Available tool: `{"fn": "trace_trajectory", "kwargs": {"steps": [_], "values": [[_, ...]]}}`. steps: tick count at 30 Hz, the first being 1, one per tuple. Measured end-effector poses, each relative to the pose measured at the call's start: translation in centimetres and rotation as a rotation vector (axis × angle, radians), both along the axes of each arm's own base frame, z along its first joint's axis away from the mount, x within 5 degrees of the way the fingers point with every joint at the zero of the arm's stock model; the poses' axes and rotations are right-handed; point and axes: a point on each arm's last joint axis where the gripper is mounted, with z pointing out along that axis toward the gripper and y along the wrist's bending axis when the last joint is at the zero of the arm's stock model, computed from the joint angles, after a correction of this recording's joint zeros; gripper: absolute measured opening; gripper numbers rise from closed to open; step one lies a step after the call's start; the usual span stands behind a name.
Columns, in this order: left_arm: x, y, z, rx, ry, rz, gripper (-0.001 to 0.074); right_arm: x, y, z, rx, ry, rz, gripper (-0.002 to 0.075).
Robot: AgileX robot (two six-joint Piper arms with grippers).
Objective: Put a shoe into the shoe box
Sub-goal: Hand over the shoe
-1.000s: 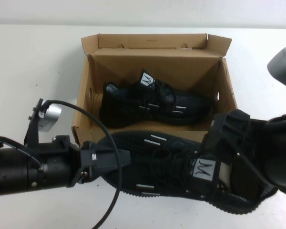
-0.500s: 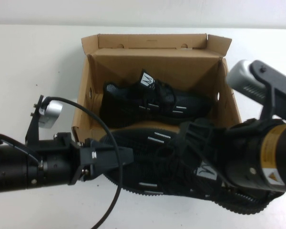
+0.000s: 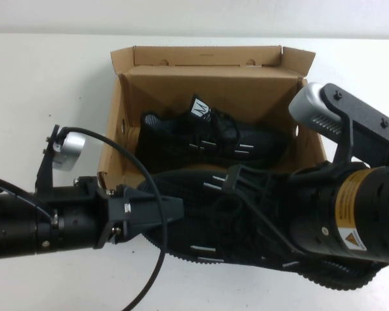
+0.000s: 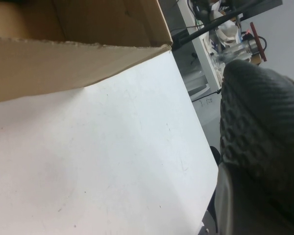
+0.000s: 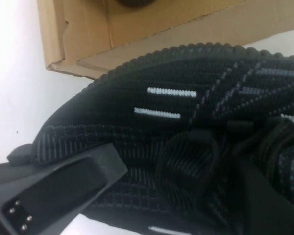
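Observation:
The brown shoe box [image 3: 115, 123] stands open at the middle back, its lid flap up, with one black sneaker [image 3: 207, 139] inside. A second black shoe [image 3: 201, 223] is held up above the table just in front of the box. My left gripper [image 3: 172, 208] reaches in from the left and is shut on this shoe's toe; in the left wrist view the ribbed sole [image 4: 264, 122] presses against one finger [image 4: 240, 205]. My right gripper [image 3: 246, 188] is down on the shoe's laces [image 5: 186, 161], hiding the tongue tag.
The white table [image 3: 45, 84] runs left and right of the box. In the right wrist view the box's front corner [image 5: 73, 54] sits close behind the shoe [image 5: 186, 98], and the left gripper's black finger [image 5: 63, 188] is at the toe.
My right arm has swung in from the right and come down over the shoe's laces, covering the white tongue tag. The left arm has hardly moved.

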Motion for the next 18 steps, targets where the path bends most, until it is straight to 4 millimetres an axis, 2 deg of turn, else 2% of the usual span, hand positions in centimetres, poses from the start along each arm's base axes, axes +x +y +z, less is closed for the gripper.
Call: {"fn": "trace_trajectory", "kwargs": {"steps": [3, 14, 16, 18], "values": [[-0.04, -0.02, 0.03, -0.002, -0.006, -0.007, 0.0120, 0.00, -0.02, -0.01, -0.002, 0.001, -0.001, 0.0001], [-0.07, -0.05, 0.10, -0.002, -0.035, -0.019, 0.0120, 0.02, -0.03, 0.00, -0.076, -0.060, 0.104, -0.0003], [-0.06, -0.05, 0.12, -0.002, -0.043, -0.020, 0.0152, 0.03, 0.00, 0.02, -0.074, -0.064, 0.109, -0.0003], [-0.04, -0.06, 0.16, -0.003, -0.052, -0.021, 0.0232, 0.04, -0.01, -0.02, -0.079, -0.067, 0.112, -0.0003]]}}
